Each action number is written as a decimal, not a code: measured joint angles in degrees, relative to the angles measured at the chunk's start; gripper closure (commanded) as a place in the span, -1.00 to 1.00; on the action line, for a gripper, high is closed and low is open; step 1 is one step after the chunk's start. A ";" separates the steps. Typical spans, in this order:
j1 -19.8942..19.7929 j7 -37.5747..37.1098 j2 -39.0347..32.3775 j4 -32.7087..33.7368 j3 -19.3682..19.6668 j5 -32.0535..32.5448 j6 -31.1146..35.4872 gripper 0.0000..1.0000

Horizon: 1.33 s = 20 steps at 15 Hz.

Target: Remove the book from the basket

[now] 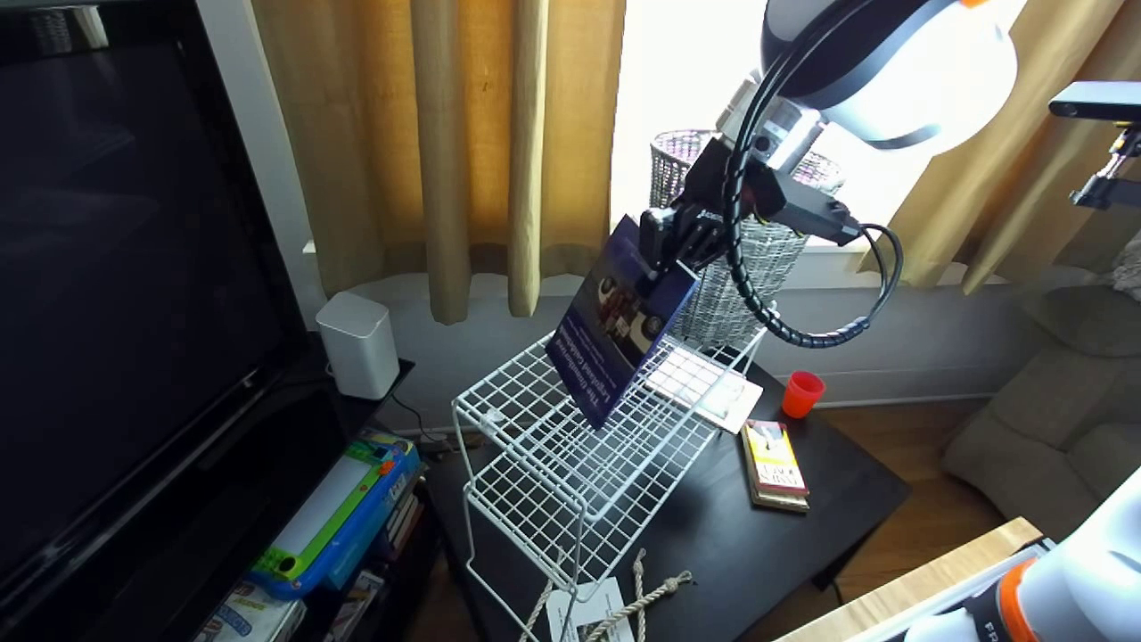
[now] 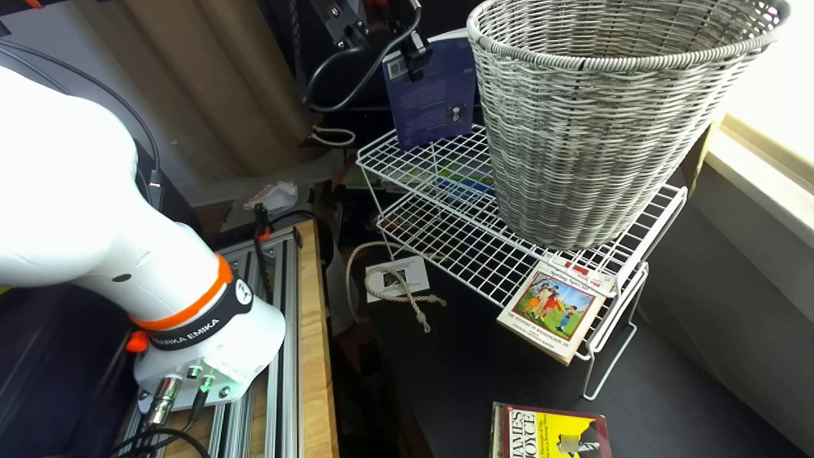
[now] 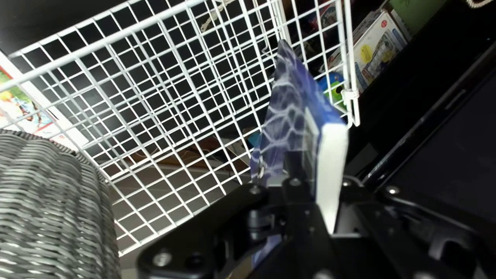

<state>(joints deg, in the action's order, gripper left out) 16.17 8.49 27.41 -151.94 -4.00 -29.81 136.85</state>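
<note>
The book (image 1: 611, 325) has a dark blue-purple cover with a picture and white title. Its back cover shows in an exterior view (image 2: 432, 95), its pale edge in the wrist view (image 3: 332, 166). My gripper (image 1: 657, 260) is shut on the book's upper edge and holds it tilted above the white wire rack, outside the basket. The gripper also shows (image 2: 416, 58) with the book between its fingers (image 3: 319, 186). Whether the book's lower edge touches the rack, I cannot tell. The grey woven basket (image 2: 591, 146) stands upright on the rack beside the book, partly behind my arm (image 1: 758, 276).
The two-tier rack (image 1: 520, 456) stands on a black table (image 1: 758, 562). A red cup (image 1: 803, 394), a yellow-covered paperback (image 1: 774, 455), a picture-covered book (image 2: 552, 305) and rope (image 1: 637, 613) lie around it. A television (image 1: 134, 312) and white speaker (image 1: 358, 348) stand nearby.
</note>
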 measured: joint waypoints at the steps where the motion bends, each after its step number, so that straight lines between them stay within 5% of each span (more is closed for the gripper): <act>1: 0.42 1.38 -0.25 -0.25 0.50 -0.49 -0.01 0.95; 11: -3.05 -4.76 -2.92 0.13 0.97 4.20 -3.25 0.92; 12: -3.51 -5.95 -3.28 0.51 0.77 4.80 -3.99 0.30; 13: -3.87 -6.97 -3.60 0.84 0.56 5.26 -4.57 0.28; 20: -5.56 -10.61 -6.08 1.81 -0.66 9.47 -10.27 -0.75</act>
<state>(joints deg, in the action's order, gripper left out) 10.61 -2.12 21.33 -150.13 -4.66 -20.34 126.58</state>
